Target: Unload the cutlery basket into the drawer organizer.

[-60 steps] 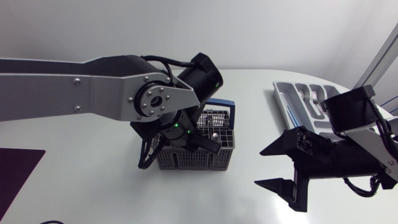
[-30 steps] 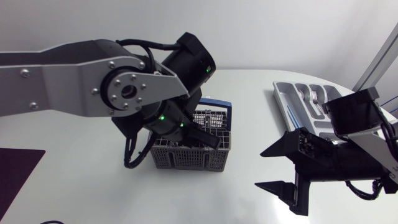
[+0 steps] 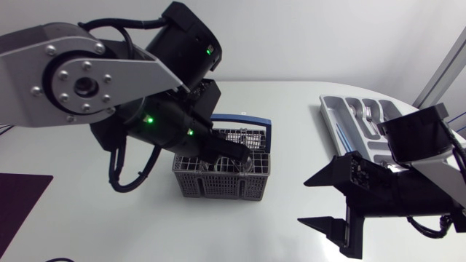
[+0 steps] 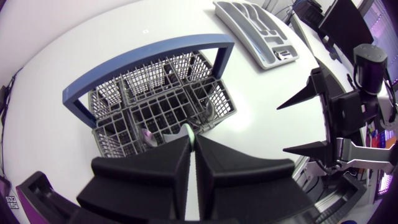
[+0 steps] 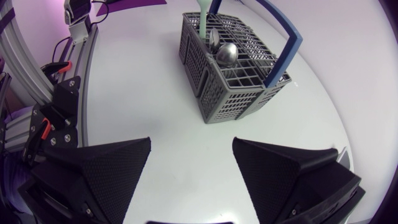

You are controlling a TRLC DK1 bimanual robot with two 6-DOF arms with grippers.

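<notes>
The grey cutlery basket [image 3: 222, 182] with a blue handle [image 3: 244, 116] stands mid-table. My left gripper [image 3: 234, 155] hangs over its right part, shut on the pale green handle [image 4: 191, 132] of a piece of cutlery that stands in a compartment. That green handle [image 5: 204, 14] rises out of the basket [image 5: 233, 68] beside two metal spoon bowls [image 5: 225, 53]. The grey drawer organizer [image 3: 342, 120] lies at the far right with forks [image 3: 368, 113] in one slot. My right gripper [image 3: 329, 200] is open near the front right, apart from the basket, with nothing between its fingers.
The left arm's big links cover the table behind and left of the basket. A dark purple mat [image 3: 18, 200] lies at the front left edge. Bare white table [image 3: 291, 145] separates the basket from the organizer.
My left arm has moved up a little, with its fingers shut on the green handle in the basket. The right arm has kept still.
</notes>
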